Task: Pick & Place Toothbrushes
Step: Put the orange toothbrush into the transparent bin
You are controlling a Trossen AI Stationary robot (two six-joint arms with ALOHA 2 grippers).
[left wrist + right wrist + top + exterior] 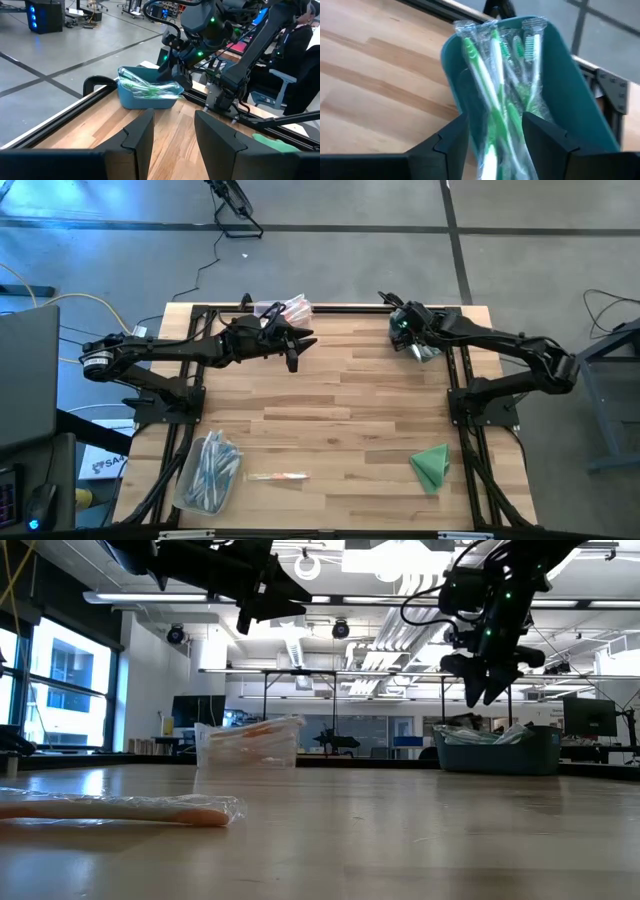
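Observation:
Green toothbrushes point(492, 75) in clear wrappers lie in a teal bin point(570, 75) at the table's far right. My right gripper point(495, 145) hangs open just above that bin point(495, 750), slanting down, its fingers on either side of the wrapped brushes without touching them. My left gripper point(174, 130) is open and level, high over the far middle of the table point(292, 350), with nothing between its fingers. A clear bin point(292, 308) with pink-orange toothbrushes stands behind it. One wrapped pink-orange toothbrush point(277, 476) lies flat near the front edge.
A clear bin of blue toothbrushes point(210, 470) sits at the near left. A folded green cloth point(432, 465) lies at the near right. Black rails point(460, 420) run along the table's edges. The middle of the wooden top point(350, 400) is bare.

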